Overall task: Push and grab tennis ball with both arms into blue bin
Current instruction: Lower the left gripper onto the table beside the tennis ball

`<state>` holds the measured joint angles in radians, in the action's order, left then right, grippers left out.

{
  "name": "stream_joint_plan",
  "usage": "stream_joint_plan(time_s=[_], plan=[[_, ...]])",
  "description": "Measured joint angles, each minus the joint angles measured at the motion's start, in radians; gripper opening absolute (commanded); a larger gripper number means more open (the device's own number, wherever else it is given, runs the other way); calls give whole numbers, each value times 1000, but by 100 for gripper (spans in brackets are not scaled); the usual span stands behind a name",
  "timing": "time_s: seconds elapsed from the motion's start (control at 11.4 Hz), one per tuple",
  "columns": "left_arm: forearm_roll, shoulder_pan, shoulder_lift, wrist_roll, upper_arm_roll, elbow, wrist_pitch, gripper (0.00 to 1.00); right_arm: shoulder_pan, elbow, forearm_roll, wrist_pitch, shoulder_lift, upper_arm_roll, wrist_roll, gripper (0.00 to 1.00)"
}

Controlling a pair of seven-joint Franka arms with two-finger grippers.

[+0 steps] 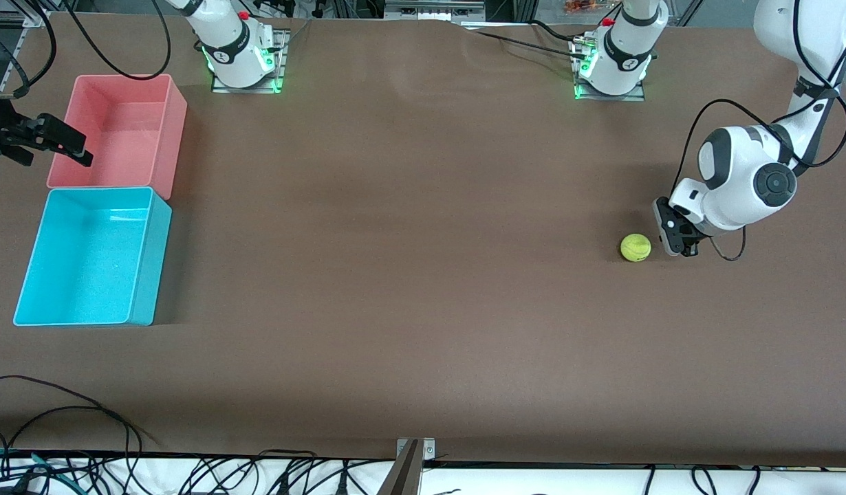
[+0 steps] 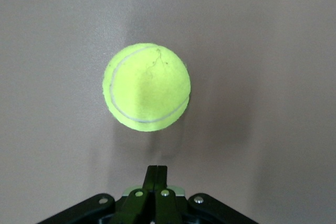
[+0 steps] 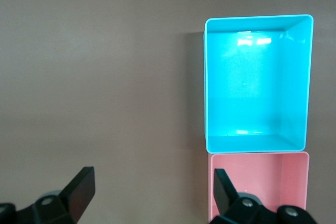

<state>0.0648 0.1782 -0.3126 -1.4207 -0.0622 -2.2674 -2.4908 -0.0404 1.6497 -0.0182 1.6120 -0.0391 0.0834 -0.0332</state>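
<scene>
Clearly, the fingers (image 2: 156, 179) of the left gripper (image 1: 677, 237) are pressed together into a single narrow blade, with nothing held between them, and they are seen low at the tabletop (image 1: 409, 275) just beside the small fuzzy yellow-green tennis ball (image 1: 635, 247), on its side toward the left arm's end. A slight gap between fingertips and ball can be made out in the left wrist view, so contact is not yet judged to be made.

The ball (image 2: 147, 86) is expected to be light, springy and felt-covered: easily gripped without slipping, not fragile, but ready to roll off at the least off-centre nudge. A push would best be aimed through its middle, level with its widest girth; for a grasp, the fingers would be set on either side of that same girth.

Outward from the fingers, the left wrist is bent down and turned toward the ball, with the forearm reaching in from the left arm's end of the tabletop.

The right gripper (image 1: 58, 141) is held with its fingers (image 3: 81, 190) spread apart and empty, over the edge of the rectangular pink plastic bin (image 1: 172, 130), where that arm waits. The bright cyan-blue rectangular plastic bin (image 1: 151, 261) is found empty, touching the pink one and nearer to the front camera, well apart from the ball.
</scene>
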Motion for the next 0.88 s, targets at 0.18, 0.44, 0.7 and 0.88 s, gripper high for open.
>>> stream_joint_plan(time_s=[0.18, 0.44, 0.7, 0.88], plan=[[-1, 1, -8, 0, 0, 0, 0, 0, 0, 0, 0, -2, 0, 0, 0, 100], [-2, 1, -41, 0, 0, 2, -24, 0, 0, 0, 0, -3, 0, 0, 0, 100], [-2, 1, -53, 1, 0, 9, -29, 0, 0, 0, 0, -4, 0, 0, 0, 100], [-2, 1, -54, 0, 0, 9, -30, 0, 0, 0, 0, -5, 0, 0, 0, 100]])
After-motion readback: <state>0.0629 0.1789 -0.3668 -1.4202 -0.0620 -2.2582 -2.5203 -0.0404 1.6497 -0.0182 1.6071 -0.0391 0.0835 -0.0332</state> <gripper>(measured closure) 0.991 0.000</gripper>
